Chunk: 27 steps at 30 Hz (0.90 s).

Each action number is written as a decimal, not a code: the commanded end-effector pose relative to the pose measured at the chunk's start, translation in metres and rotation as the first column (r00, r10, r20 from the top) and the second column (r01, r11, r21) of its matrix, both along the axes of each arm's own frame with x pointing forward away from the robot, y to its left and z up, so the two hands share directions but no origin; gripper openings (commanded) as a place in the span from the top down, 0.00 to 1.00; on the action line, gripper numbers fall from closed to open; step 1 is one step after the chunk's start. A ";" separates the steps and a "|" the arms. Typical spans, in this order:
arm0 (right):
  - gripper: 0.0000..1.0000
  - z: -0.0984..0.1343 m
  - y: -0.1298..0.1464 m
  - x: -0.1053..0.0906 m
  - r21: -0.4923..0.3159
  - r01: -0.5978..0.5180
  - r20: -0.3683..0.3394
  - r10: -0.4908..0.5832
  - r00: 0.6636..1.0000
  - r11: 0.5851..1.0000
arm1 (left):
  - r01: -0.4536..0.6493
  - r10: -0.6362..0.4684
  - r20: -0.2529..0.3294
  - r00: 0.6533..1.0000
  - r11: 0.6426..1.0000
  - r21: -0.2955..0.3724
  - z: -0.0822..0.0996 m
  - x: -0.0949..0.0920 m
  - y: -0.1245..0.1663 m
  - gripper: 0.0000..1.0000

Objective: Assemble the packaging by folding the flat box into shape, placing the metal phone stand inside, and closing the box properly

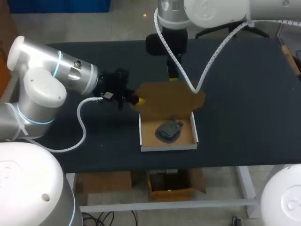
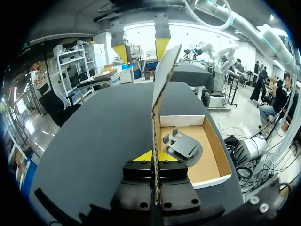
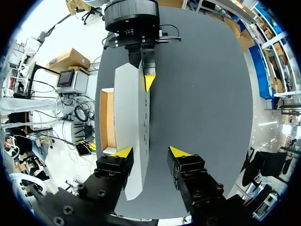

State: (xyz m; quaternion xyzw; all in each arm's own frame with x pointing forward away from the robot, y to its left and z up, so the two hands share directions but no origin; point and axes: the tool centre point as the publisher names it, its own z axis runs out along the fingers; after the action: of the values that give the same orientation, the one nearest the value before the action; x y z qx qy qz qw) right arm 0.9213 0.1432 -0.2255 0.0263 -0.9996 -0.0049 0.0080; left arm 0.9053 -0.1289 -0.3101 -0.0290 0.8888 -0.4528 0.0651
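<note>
The cardboard box (image 1: pixel 168 147) stands as an open tray near the table's front edge. The dark metal phone stand (image 1: pixel 169 130) lies inside it, seen as a grey stand (image 2: pixel 183 143) in the left wrist view. The brown lid (image 1: pixel 169 98) stands raised along the tray's far side. My left gripper (image 1: pixel 136 99) is shut on the lid's left end, and the lid (image 2: pixel 164 70) runs edge-on between its fingers (image 2: pixel 155 157). My right gripper (image 1: pixel 173 77) hangs behind the lid. It is open (image 3: pixel 150 153), and the lid's white face (image 3: pixel 129 103) lies against one finger only.
The right arm's white ribbed cable (image 1: pixel 200 82) hangs down over the lid's right end. The black table (image 1: pixel 244 117) is bare to the right of the box and behind it. The tray's front wall is close to the table's front edge.
</note>
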 end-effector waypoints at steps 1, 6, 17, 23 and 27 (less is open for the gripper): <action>0.57 -0.002 -0.004 -0.010 0.012 0.000 0.026 -0.001 1.000 1.000 | 0.000 0.000 0.001 1.000 1.000 -0.001 -0.001 0.000 -0.001 1.00; 0.58 -0.007 -0.002 -0.017 0.013 -0.002 0.024 0.002 1.000 1.000 | 0.000 0.000 0.001 1.000 1.000 -0.001 -0.001 0.000 -0.001 1.00; 0.57 -0.015 0.004 -0.021 0.007 -0.001 0.011 0.001 1.000 1.000 | 0.000 0.000 0.001 1.000 1.000 -0.001 -0.001 0.000 -0.001 1.00; 0.58 -0.018 0.006 -0.022 0.007 0.000 0.001 0.000 1.000 1.000 | 0.000 0.000 0.001 1.000 1.000 -0.001 -0.001 0.000 -0.001 1.00; 0.58 -0.020 0.007 -0.022 0.007 0.002 -0.007 -0.002 1.000 1.000 | 0.000 0.000 0.001 1.000 1.000 -0.001 -0.001 0.000 -0.001 1.00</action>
State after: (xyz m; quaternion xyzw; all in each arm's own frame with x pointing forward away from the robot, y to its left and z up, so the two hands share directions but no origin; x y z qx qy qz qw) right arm 0.8972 0.1488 -0.2449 0.0253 -0.9996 -0.0110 0.0078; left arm 0.9052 -0.1289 -0.3105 -0.0289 0.8887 -0.4529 0.0651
